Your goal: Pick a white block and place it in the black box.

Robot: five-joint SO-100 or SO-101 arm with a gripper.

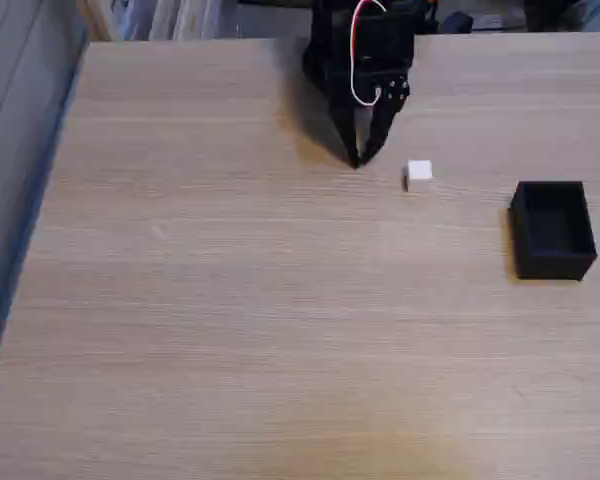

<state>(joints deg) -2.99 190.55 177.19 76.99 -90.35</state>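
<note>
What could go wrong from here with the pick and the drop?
The tool sits left of the white block with its tips nearly together, so sliding sideways might push the small cube away rather than straddle it. The black box stands loose on the wooden table; a low carry could knock its wall.

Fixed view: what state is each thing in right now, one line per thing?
gripper: tips together, apparently shut, holding nothing, low over the table left of the block.
white block: resting on the table, free, not in the box.
black box: upright, open at the top, looks empty.
table: wooden, bearing the block and the box.
</note>
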